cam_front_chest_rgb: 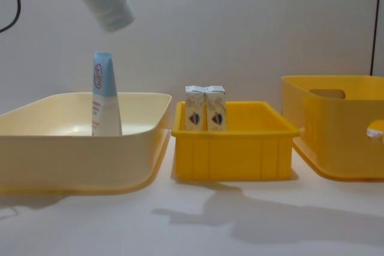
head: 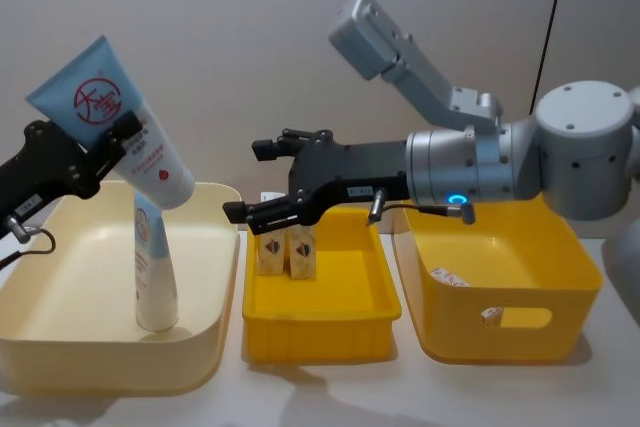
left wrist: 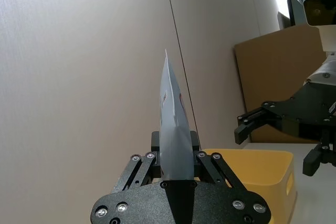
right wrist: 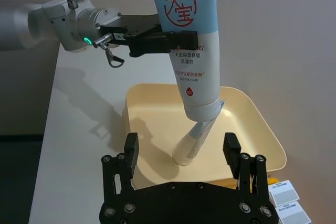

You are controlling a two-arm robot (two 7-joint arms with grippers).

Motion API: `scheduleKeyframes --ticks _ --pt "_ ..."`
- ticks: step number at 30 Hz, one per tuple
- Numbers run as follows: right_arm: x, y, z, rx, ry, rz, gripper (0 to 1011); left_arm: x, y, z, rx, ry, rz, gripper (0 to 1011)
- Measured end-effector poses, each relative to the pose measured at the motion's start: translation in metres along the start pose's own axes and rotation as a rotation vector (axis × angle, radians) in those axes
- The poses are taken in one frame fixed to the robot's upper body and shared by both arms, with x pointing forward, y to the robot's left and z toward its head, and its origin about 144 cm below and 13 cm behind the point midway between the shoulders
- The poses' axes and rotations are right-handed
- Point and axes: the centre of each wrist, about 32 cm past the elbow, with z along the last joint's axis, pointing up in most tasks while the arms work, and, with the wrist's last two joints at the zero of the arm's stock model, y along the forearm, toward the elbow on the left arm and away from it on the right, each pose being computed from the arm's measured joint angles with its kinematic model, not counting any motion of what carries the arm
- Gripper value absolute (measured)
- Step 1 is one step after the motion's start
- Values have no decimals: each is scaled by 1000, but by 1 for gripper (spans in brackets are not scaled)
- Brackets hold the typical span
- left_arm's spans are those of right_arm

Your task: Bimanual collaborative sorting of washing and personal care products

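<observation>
My left gripper point(head: 122, 139) is shut on a light-blue-and-white squeeze tube point(head: 112, 117) with a red round logo, holding it tilted, cap down, above the cream bin point(head: 60, 347). From its own wrist, the tube point(left wrist: 173, 129) sits edge-on between the fingers. A second tube point(head: 155, 267) stands upright in that bin, just under the held one's cap point(cam_front_chest_rgb: 111, 13). Two small white cartons point(head: 287, 250) stand side by side in the shallow yellow bin point(head: 320, 332). My right gripper point(head: 256, 179) hangs open and empty over those cartons; its wrist view looks at the held tube point(right wrist: 189, 40).
A deeper yellow bin point(head: 545, 342) with a handle slot stands at the right, with a couple of small items on its floor. The three bins stand close together in a row on the white table point(cam_front_chest_rgb: 198, 220). A plain wall is behind.
</observation>
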Motion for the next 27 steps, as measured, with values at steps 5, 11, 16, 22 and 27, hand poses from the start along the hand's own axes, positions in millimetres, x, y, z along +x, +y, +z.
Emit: scheduleKeyframes --ticks 5,11,16,22,27 --pt "1 7 2 -18 -24 5 1001 0 0 -1 0 2 -3 268" --pt "3 15 3 -35 -57 -16 1001 -1 1 -2 0 7 -6 268" --pt "5 20 5 -47 -86 -50 1001 -4 3 -3 0 10 -10 268" --pt "9 26 8 -58 -115 -96 1001 -5 5 -4 1 17 -12 267" --pt "11 31 10 -62 -126 -104 1001 -6 5 -5 2 23 -15 267"
